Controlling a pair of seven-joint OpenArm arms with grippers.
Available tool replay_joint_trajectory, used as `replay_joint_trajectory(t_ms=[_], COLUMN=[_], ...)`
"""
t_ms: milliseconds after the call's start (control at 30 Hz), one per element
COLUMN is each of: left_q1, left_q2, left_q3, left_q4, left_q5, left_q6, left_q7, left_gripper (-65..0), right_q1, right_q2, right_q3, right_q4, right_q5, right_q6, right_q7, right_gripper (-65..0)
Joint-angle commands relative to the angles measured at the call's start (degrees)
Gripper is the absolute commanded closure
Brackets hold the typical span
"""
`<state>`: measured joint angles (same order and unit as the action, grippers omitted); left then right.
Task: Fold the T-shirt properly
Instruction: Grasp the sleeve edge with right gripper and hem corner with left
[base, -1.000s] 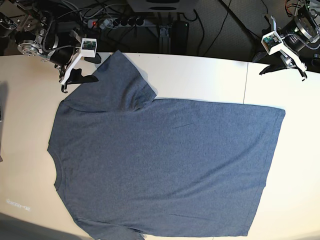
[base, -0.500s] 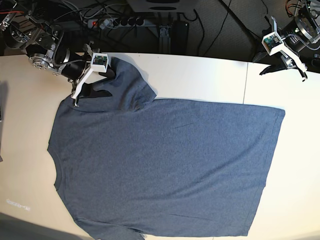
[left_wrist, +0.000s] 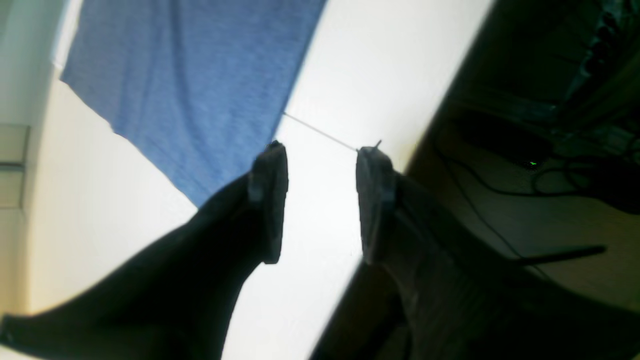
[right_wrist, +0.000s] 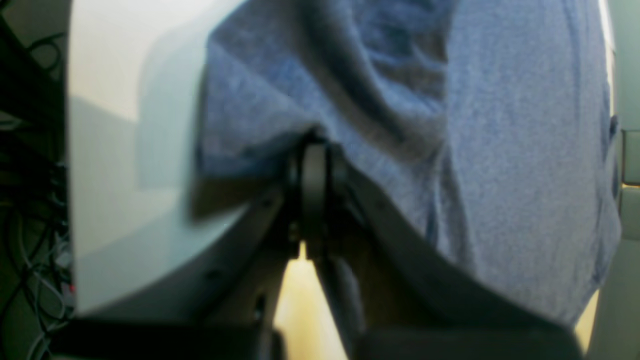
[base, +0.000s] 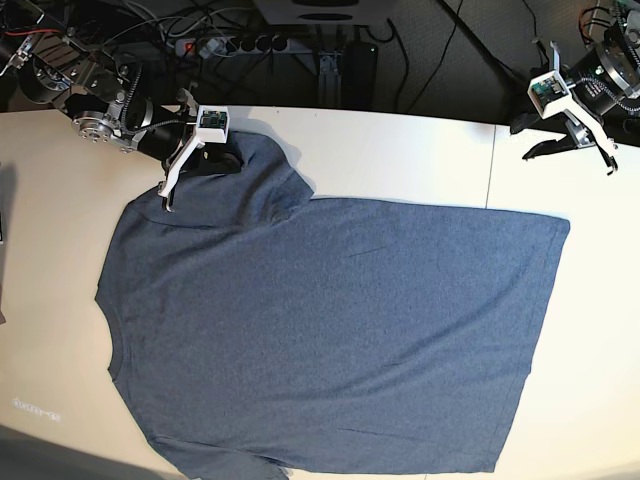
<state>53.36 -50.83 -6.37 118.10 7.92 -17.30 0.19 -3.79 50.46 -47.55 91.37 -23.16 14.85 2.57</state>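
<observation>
Since a second ago the right gripper (base: 218, 160) has been travelling from the bare desk (base: 400, 150) beside the sleeve onto the sleeve itself, and its jaws, which were standing wide apart then, are now lying together, clamped on the sleeve's outer edge; in the right wrist view the T-shirt (right_wrist: 525, 165) is bunching into folds around the closed gripper (right_wrist: 314, 150). The left gripper (base: 562, 140) is hanging in much the same place as before, above the far corner of the desk.

The T-shirt (base: 330, 330) is lying flat on the pale desk, plain side up, its neck opening pointing toward the left edge of the base view and its hem toward the right. The upper sleeve is folding slightly under the right gripper, near the desk's back edge.

In the left wrist view the left gripper (left_wrist: 320, 200) is holding its jaws apart with nothing between them, over the bare desk (left_wrist: 380, 65) just beside the T-shirt's (left_wrist: 190, 85) hem corner, not touching the cloth. A thin seam (left_wrist: 320, 131) is crossing the desk surface beneath the fingertips (left_wrist: 270, 170).
</observation>
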Motion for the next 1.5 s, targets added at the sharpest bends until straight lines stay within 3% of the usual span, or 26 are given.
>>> replay_joint_trajectory(t_ms=[0, 200, 333, 533, 733, 1033, 1400, 1467], left_q1=[-0.50, -5.29, -8.79, -17.90, -30.99, -48.81, -58.49, -58.99], left_q2=[-1.14, -3.58, -6.43, -10.16, -10.14, -10.10, -8.13, -7.54], left_q3=[-0.44, -0.28, 0.85, 13.62, 27.80, 44.50, 58.21, 58.64], left_q4=[0.42, -3.67, -6.97, -10.69, -20.65, -34.99, -43.47, -44.63], left_q5=[-0.39, -0.24, 4.44, 9.73, 12.50, 13.27, 14.78, 15.52], left_q6=[1.70, 1.68, 1.68, 1.70, 1.90, 5.31, 5.27, 4.61], left_q7=[-0.81, -1.90, -3.15, -3.26, -2.78, -2.78, -2.97, -2.99], left_gripper=[-26.0, -26.0, -26.0, -26.0, -26.0, -26.0, -25.9, -22.0], right_q1=[-0.37, -0.37, -0.37, -0.37, -0.37, -0.37, -0.37, -0.37], right_q2=[0.92, 0.92, 0.92, 0.92, 0.92, 0.92, 0.94, 0.92], right_q3=[-0.33, -0.33, -0.33, -0.33, -0.33, -0.33, -0.33, -0.33], right_q4=[-1.18, -1.18, -1.18, -1.18, -1.18, -1.16, -1.16, -1.16], right_q5=[-1.25, -1.27, -1.27, -1.25, -1.27, -1.27, -1.27, -1.29], right_q6=[5.53, 5.53, 5.53, 5.53, 5.53, 5.53, 5.51, 5.51], right_q7=[-5.60, -5.66, -5.64, -5.66, -5.88, -5.86, -5.86, -5.86], right_gripper=[0.0, 0.0, 0.0, 0.0, 0.0, 0.0, 0.0, 0.0])
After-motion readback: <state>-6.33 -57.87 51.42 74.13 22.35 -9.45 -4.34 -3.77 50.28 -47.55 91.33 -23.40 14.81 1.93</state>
